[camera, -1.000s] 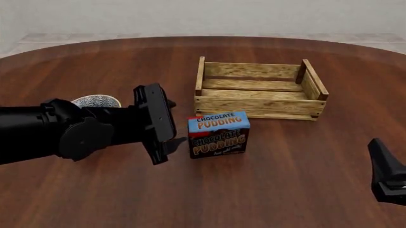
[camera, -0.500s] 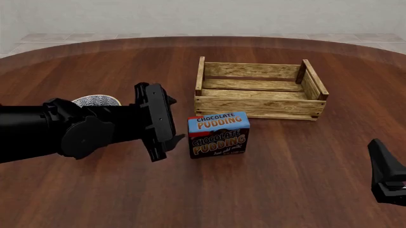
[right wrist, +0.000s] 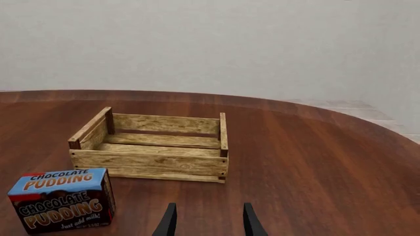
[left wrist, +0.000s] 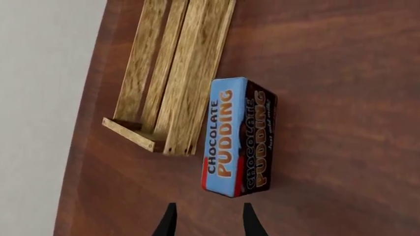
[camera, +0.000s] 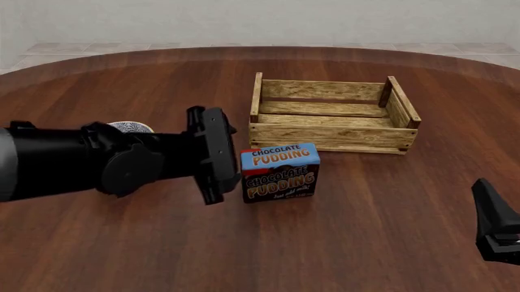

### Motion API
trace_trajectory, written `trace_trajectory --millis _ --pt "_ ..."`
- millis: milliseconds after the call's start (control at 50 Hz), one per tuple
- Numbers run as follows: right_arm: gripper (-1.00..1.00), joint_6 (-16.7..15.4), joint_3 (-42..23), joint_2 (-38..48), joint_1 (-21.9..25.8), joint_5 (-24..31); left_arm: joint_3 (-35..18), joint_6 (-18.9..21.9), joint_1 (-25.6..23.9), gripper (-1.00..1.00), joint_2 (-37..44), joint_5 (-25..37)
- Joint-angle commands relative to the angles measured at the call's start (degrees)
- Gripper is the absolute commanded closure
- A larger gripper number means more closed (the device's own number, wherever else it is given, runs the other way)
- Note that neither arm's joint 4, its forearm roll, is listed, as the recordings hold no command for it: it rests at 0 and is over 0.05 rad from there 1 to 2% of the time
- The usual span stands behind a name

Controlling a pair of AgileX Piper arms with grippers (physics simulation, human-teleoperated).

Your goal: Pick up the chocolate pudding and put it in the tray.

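Near the middle of the round wooden table (camera: 122, 243), the chocolate pudding (camera: 279, 173) stands upright on its long edge, lettering toward the arms' side, its light blue band uppermost and its red corner at the upper left. The tray (camera: 333, 115) sits just beyond it, toward the far edge of the table; the box's top overlaps the tray's near wall in the front view, but the left wrist view shows a narrow strip of bare table between box and tray, so the two are close yet apart.

The left gripper (left wrist: 208, 222) comes in horizontally from the table's left side and points at the box's left end. In the left wrist view its two dark fingertips (left wrist: 167, 223) stand apart with a clear gap between them, just short of the box's red-cornered end; no contact is visible. In the front view the gripper's body hides the fingertips, and its front face lies just beside the box's left end.

The right gripper (right wrist: 208, 221) sits low near the table's right near edge, well apart from the box. Its fingertips are likewise spread, holding nothing.

A patterned bowl (camera: 131, 127) shows partly behind the left arm, toward the table's left side.
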Motion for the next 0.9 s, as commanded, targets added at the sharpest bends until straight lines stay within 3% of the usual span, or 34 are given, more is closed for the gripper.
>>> trace_trajectory --millis 20,360,900 --pt "-1.0 -0.1 0.1 0.2 0.1 -0.4 -2.2 -0.2 -0.6 -1.0 1.5 1.1" --pt "-1.0 -0.4 0.2 0.8 -0.2 -1.0 -4.8 -1.2 -1.0 -1.0 4.1 0.8" --pt "-1.0 -0.5 0.2 0.4 -0.3 -0.6 -4.7 -2.3 -3.3 -1.0 5.9 -1.1"
